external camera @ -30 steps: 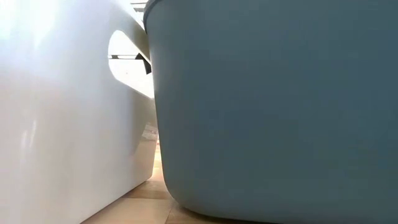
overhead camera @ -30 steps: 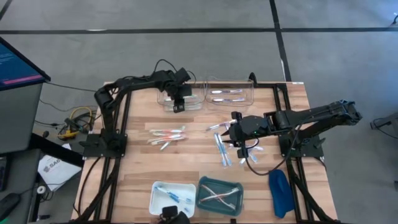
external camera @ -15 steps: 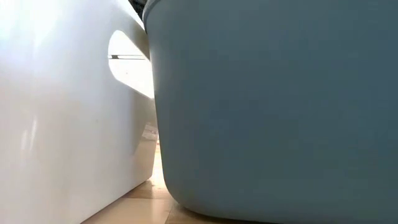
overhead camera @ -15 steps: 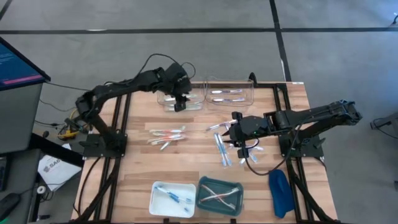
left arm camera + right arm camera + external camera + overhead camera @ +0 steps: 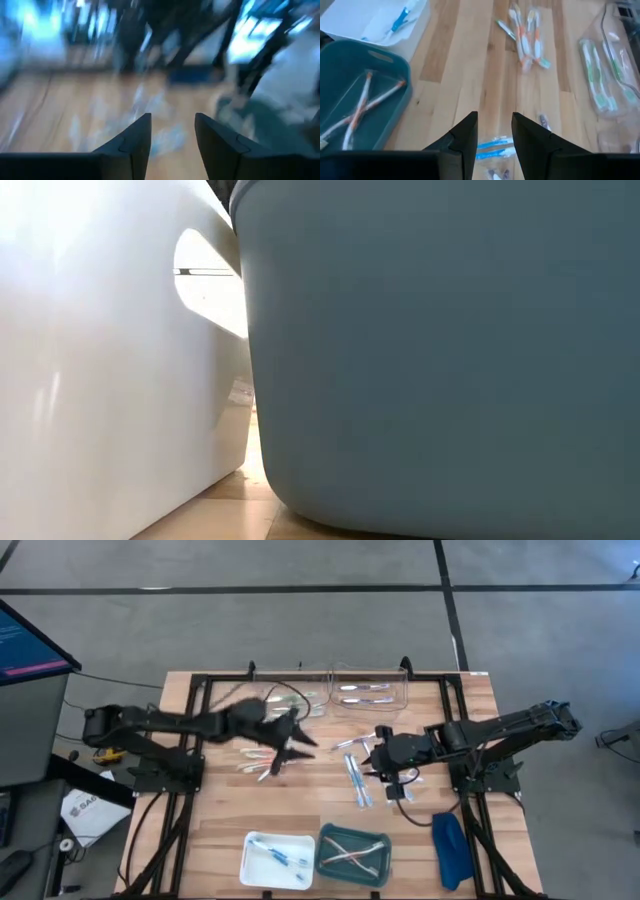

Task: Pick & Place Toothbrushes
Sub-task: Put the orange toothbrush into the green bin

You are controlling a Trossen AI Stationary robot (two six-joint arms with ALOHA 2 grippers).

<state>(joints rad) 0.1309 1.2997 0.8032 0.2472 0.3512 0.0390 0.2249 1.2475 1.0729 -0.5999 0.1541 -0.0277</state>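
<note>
Pink/orange toothbrushes (image 5: 262,760) (image 5: 530,42) lie flat on the wooden table, left of its middle. Blue wrapped toothbrushes (image 5: 357,783) (image 5: 495,147) lie flat right of the middle. My left gripper (image 5: 297,747) (image 5: 172,132) is open above the right end of the pink/orange group, blurred by motion, with nothing between its fingers. My right gripper (image 5: 373,754) (image 5: 495,135) is open high above the far end of the blue group. More toothbrushes lie in the trays and bins.
Two clear trays (image 5: 370,690) (image 5: 292,702) with toothbrushes stand at the far edge. A white tray (image 5: 250,845) and a teal bin (image 5: 325,840) stand at the near edge; their walls (image 5: 100,380) (image 5: 450,360) fill the low view. A dark-blue oblong object (image 5: 449,850) lies near right.
My left arm has swung fast from the far left clear tray toward the near edge and now hangs over the pink/orange toothbrushes at mid table. My right gripper has stayed by the blue toothbrushes.
</note>
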